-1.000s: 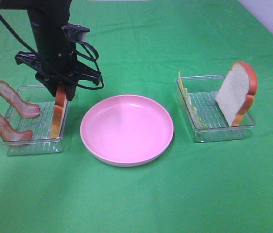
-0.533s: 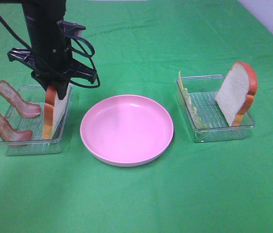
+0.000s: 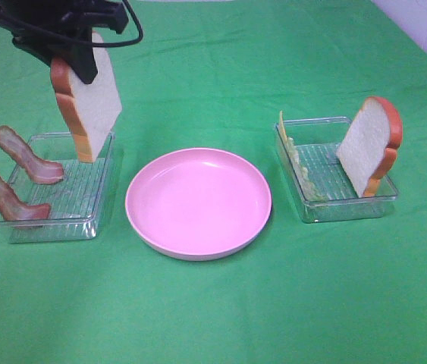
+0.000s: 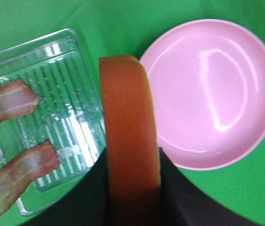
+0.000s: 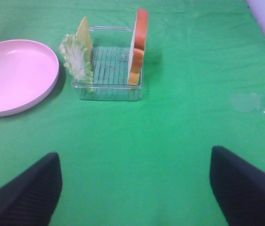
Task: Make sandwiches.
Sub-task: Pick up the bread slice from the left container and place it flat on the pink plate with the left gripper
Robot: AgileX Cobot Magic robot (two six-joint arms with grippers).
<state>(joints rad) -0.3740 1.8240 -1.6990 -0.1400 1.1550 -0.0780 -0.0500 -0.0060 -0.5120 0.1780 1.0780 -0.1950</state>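
**Left end effector** [image 3: 76, 62]: in the upper left of the exterior view, pinching a bread slice [image 3: 92, 102] by its orange-brown crust. The wrist view shows a dark finger pressed against each side of the crust [image 4: 127, 122]. The slice hangs roughly upright, slightly tilted, white face towards the centre of the frame. It is above the left tray [image 3: 54, 220], on the side nearest the pink plate [image 3: 198, 201]. Its lower corner overlaps the tray's far rim in the picture; I cannot tell whether they touch.

**Left tray:** clear plastic, at the left of the frame. It holds two bacon strips, one towards the back [image 3: 27, 155] and one towards the front [image 3: 8, 199]. Both lean over the tray's left wall.

**Pink plate:** centre of the frame on the green bench [image 3: 221, 311], between the two trays, apart from both.

**Right tray** [image 3: 334, 208]: at the right of the frame. A second bread slice [image 3: 371, 144] stands on edge, leaning against its right end. A thin yellow cheese slice [image 3: 281, 125] and pale-green lettuce [image 3: 304, 178] stand against its left wall.

**Right end effector** [image 5: 134, 188]: outside the exterior view. In its wrist view the fingers [image 5: 24, 197] are spread wide with only green bench between them, well apart from the right tray.
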